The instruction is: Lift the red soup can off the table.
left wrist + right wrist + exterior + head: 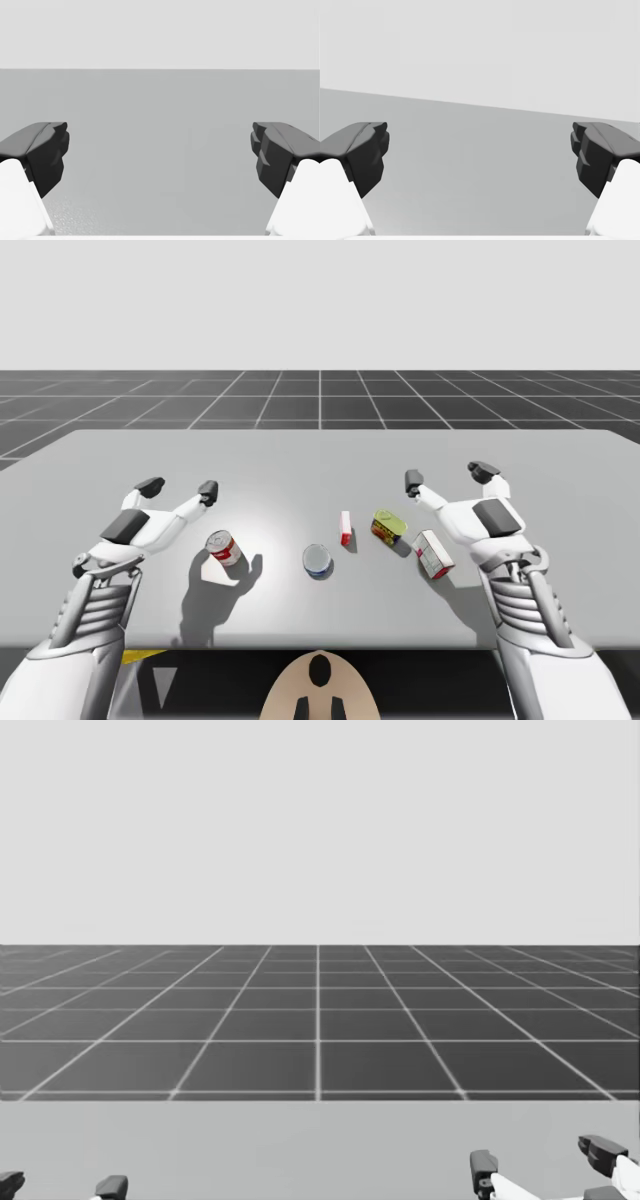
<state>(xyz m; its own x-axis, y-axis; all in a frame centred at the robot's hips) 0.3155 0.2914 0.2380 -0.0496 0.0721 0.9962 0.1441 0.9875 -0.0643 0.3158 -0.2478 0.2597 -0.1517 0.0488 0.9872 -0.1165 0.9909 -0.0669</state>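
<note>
Red soup can point(224, 547) sits on the bench point(300, 460), left of centre, near my left gripper point(179, 487) but not touching it. That gripper is spread wide and empty. Blue can point(318, 560) stands to the soup can's right. Right gripper point(448, 476) is also wide open and empty, near a red-and-white box point(433, 554).

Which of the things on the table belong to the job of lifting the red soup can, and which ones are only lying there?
For the job:
- red soup can
- left gripper, open, the nearer one to it

Only lying about:
- flat blue can
- small red box
- yellow-green can
- red and white box
</note>
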